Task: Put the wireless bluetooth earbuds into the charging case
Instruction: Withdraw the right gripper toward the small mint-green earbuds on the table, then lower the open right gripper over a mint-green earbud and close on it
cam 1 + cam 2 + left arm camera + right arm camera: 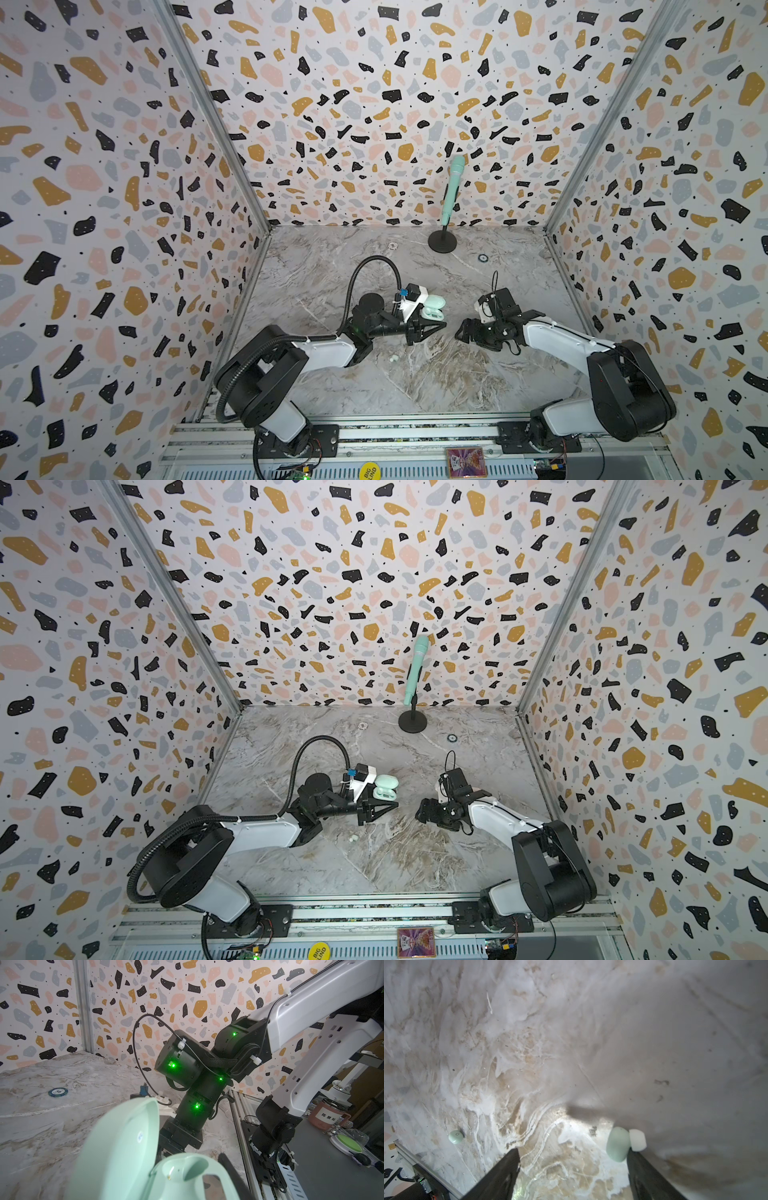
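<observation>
The mint charging case (432, 309) (384, 788) is gripped at its base by my left gripper (430, 326), its lid (124, 1147) swung open. One socket in its base (182, 1169) shows bare in the left wrist view, beside a dark finger (230, 1169). My right gripper (463, 330) (571, 1159) hovers low over the table with its jaws wide apart. A mint earbud with a white tip (618, 1144) lies against the tip of one finger, not clamped. Another mint earbud (456, 1137) lies farther off on the marble; it shows small and pale in both top views (392, 357) (353, 837).
A mint microphone on a black round stand (451, 195) is at the back. A poker chip (482, 258) (58, 1092) lies behind the right arm, and a small ring (392, 246) near the stand. The metal rail (415, 432) runs along the front edge.
</observation>
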### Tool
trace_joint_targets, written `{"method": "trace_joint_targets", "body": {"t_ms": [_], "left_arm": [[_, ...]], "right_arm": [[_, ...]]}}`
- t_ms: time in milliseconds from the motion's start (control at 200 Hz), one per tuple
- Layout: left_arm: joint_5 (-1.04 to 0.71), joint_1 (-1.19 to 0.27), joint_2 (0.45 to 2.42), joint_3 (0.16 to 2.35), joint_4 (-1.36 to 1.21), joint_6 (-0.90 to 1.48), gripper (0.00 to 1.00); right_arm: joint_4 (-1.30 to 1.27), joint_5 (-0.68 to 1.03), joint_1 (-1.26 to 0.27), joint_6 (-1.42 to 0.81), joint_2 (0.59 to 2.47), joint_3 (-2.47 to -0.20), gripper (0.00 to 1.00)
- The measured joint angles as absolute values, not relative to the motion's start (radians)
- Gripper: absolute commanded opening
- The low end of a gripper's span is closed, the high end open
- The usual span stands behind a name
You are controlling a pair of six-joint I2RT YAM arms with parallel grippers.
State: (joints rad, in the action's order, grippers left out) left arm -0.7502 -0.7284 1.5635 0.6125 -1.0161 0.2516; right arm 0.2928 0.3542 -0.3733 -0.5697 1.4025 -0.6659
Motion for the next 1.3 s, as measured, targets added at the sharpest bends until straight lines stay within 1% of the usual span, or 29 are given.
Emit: {"method": "trace_joint_targets", "body": {"t_ms": [426,681,896,1302], "left_arm": [[-0.750,-0.725,1.558,0.612,-1.018,0.252,0.33],[-0.750,-0.723,1.557,0.612,-1.018,0.255,0.33],[-0.750,-0.723,1.556,0.612,-1.019,0.256,0.33],[-0.750,-0.723,1.555,0.604,-1.019,0.259,0.33]], "right_arm": [[0.261,0.364,-0.406,-0.582,1.402,-0.740,0.82],[0.307,0.297,-0.401,-0.576,1.398,-0.740,0.82],[0.321,0.276,-0.381,-0.575,1.423,-0.740,0.82],[0.239,0.331,-0.381,-0.595,1.500,-0.738,0.82]]}}
